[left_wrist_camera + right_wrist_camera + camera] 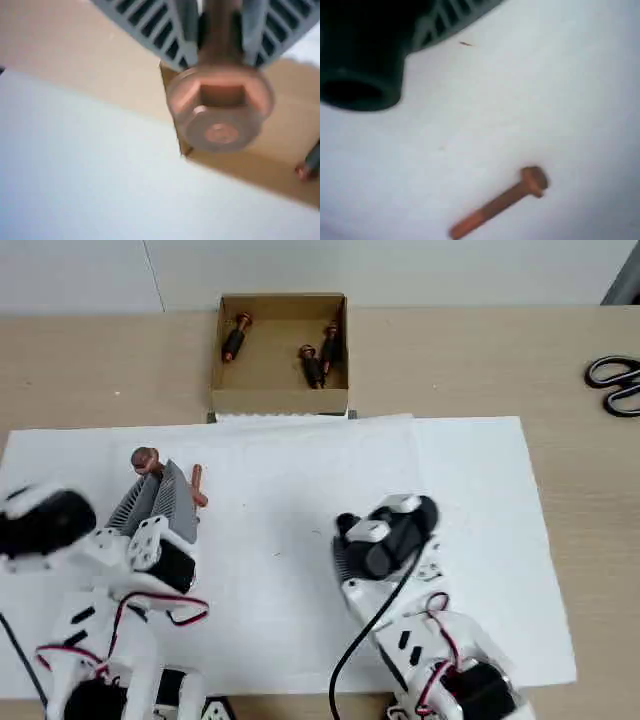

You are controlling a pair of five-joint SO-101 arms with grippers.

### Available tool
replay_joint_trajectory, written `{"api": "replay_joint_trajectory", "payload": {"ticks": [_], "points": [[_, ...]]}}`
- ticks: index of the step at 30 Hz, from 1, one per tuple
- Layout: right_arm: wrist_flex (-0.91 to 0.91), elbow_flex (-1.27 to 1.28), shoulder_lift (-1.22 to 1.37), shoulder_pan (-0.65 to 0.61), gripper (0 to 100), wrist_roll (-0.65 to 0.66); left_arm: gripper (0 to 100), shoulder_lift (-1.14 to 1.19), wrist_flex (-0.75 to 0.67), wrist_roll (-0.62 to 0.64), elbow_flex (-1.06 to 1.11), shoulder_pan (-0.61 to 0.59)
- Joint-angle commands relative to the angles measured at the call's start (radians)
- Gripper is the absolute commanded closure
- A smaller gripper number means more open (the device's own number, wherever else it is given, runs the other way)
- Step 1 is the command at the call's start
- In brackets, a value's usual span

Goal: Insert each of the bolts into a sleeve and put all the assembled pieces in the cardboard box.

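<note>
While three assembled pieces (235, 337) lie in the cardboard box (280, 400), the left gripper (152, 475) clamps a bolt (145, 458) and the right gripper (345, 540) appears clamped on a sleeve (360, 75). Insertion is in hand. The next move calls for aligning shank with bore. A spare bolt (500, 202) lies on the paper (300, 500).

Half-cropped scissors (622, 387); bolt (220, 107) shank mostly hidden between the left fingers (145, 30)

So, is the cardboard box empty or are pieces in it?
Not empty: three sleeved bolts lie inside the cardboard box, two close together, one apart.
</note>
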Motion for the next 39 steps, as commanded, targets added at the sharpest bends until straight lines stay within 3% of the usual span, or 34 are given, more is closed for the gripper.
{"api": "replay_joint_trajectory", "payload": {"ticks": [1,7,15,22,30,39], "points": [[-0.087,0.021,-0.008,-0.081,99.5,-0.009,99,-0.110,-0.055,-0.014,0.073,0.006],[-0.191,0.118,-0.008,-0.150,99.5,0.069,99,-0.115,-0.061,0.031,0.127,0.015],[-0.348,0.210,-0.008,-0.231,99.5,0.155,99,-0.115,-0.091,0.069,0.177,0.152],[-0.360,0.229,-0.008,-0.257,99.5,0.158,99,-0.115,-0.144,0.023,0.231,0.155],[-0.360,0.232,-0.008,-0.257,99.5,0.158,99,-0.115,-0.143,-0.037,0.228,0.226],[-0.360,0.233,-0.008,-0.257,99.5,0.155,99,-0.115,-0.114,-0.078,0.234,0.222]]}}
